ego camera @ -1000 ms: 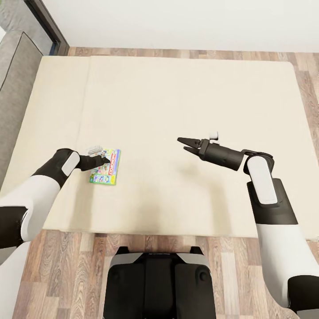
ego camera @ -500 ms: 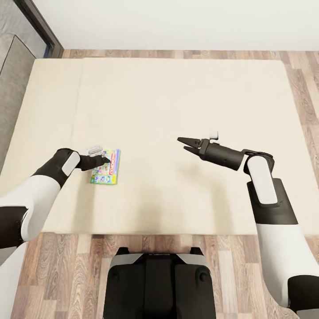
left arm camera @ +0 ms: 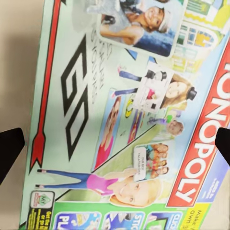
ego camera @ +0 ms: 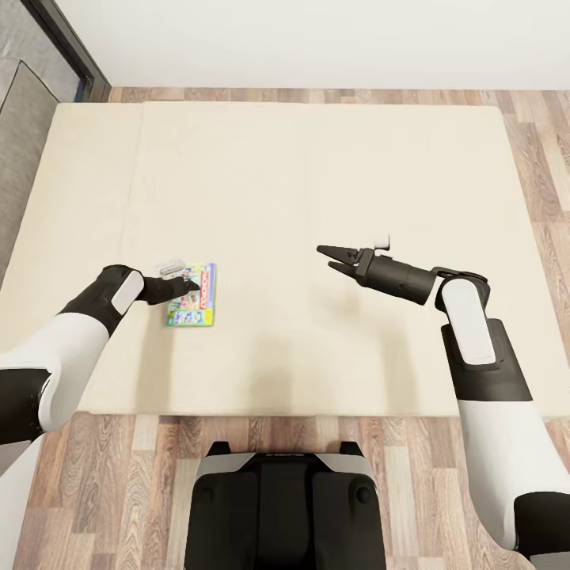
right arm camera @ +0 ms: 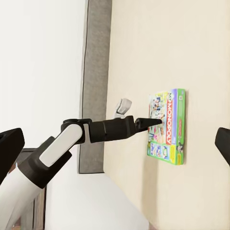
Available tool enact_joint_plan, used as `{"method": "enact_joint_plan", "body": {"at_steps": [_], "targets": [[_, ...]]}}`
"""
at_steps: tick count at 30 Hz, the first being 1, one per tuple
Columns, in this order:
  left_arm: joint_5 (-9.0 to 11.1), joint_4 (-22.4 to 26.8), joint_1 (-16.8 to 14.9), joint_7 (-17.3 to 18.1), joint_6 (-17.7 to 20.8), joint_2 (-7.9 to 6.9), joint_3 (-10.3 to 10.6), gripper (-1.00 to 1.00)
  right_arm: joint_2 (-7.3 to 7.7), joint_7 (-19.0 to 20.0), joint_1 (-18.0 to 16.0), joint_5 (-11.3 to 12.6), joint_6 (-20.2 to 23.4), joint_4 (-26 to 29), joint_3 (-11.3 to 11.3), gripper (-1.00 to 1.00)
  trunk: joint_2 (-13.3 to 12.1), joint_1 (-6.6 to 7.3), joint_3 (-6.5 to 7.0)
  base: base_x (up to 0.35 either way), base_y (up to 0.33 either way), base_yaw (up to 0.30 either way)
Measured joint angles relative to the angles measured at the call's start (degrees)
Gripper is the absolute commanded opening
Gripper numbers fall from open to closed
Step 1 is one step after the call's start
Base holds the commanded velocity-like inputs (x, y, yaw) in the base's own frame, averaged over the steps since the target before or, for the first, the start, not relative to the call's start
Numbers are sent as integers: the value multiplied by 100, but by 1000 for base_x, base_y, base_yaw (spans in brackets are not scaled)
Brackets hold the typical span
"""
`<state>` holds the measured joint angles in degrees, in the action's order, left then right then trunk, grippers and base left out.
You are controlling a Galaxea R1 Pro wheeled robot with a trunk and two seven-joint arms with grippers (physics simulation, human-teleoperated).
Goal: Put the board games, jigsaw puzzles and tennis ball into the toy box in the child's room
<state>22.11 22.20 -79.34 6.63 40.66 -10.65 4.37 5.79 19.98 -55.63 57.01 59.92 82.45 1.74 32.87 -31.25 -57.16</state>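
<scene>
A green-edged Monopoly board game [ego camera: 199, 305] lies flat on the beige bed [ego camera: 317, 174], towards its near left part. My left gripper [ego camera: 188, 281] hovers just over the box's middle. In the left wrist view the printed lid [left arm camera: 124, 120] spreads beneath the open gripper, whose dark fingertips [left arm camera: 9, 148] stand far apart at the sides. My right gripper [ego camera: 326, 260] hangs open over bare mattress near the bed's middle, holding nothing. The right wrist view looks across at the box [right arm camera: 168, 129] and the left gripper [right arm camera: 149, 122].
A grey bed frame edge [ego camera: 24, 119] and a dark door frame [ego camera: 67, 47] stand at the far left. Wood plank floor [ego camera: 522, 127] runs along the bed's far and right sides and under my base [ego camera: 285, 507]. A white wall rises behind.
The whole view has turned slightly, so the bed and box look squarer to me. Both arms hold the same poses, and the left gripper stays over the box.
</scene>
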Motion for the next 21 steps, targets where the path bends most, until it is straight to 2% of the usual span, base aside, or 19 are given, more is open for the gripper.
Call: {"method": "enact_joint_plan", "body": {"at_steps": [21], "targets": [[-10, 8, 0, 94, 0, -8, 1, 100, 1, 0, 5, 0, 0, 0, -8, 100, 0, 0, 0, 0, 0, 0]]}}
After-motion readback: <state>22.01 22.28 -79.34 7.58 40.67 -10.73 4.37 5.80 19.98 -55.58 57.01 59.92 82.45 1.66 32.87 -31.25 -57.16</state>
